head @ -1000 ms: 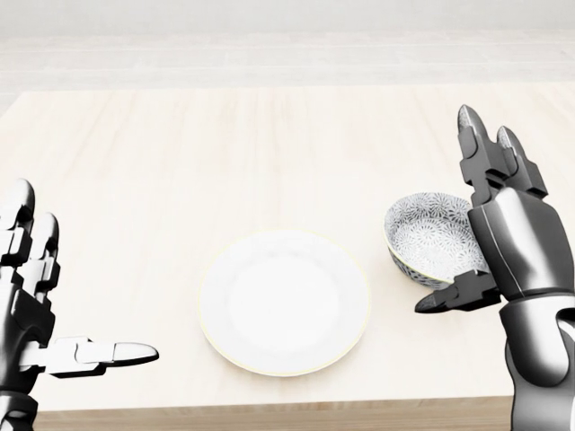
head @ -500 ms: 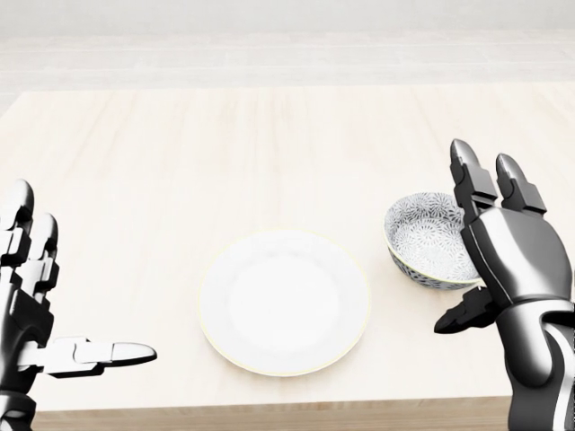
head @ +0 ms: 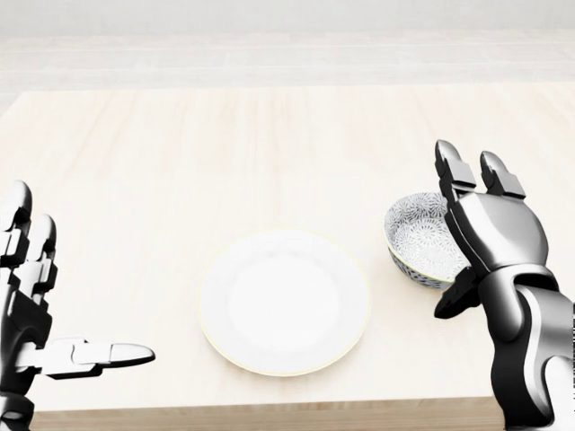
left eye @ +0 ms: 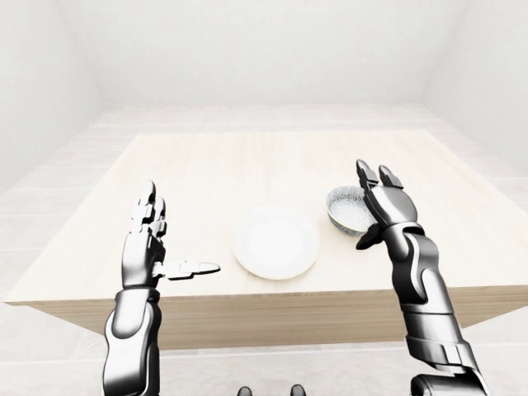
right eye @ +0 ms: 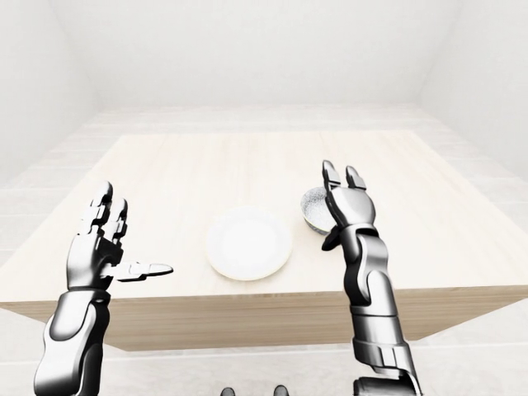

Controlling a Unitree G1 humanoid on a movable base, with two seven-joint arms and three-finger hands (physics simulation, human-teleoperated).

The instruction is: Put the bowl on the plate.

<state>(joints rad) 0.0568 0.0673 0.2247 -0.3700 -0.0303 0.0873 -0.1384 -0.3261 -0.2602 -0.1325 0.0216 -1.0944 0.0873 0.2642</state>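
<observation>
A white round plate (head: 285,302) lies on the light wooden table (head: 225,153), low in the head view's middle. To its right stands a bowl (head: 420,241) with a grey floral pattern, upright on the table. My right hand (head: 467,235) is open, its fingers (head: 453,176) pointing up and its palm just right of the bowl, covering the bowl's right rim; whether it touches I cannot tell. My left hand (head: 54,301) is open at the lower left, thumb stretched toward the plate, holding nothing.
The table's near edge (left eye: 272,299) runs just below the plate. A pale floor and white walls (left eye: 247,49) surround the table.
My right hand has shifted left and lower, closing in on the bowl's right side. The bowl, the plate and my left hand have stayed in place.
</observation>
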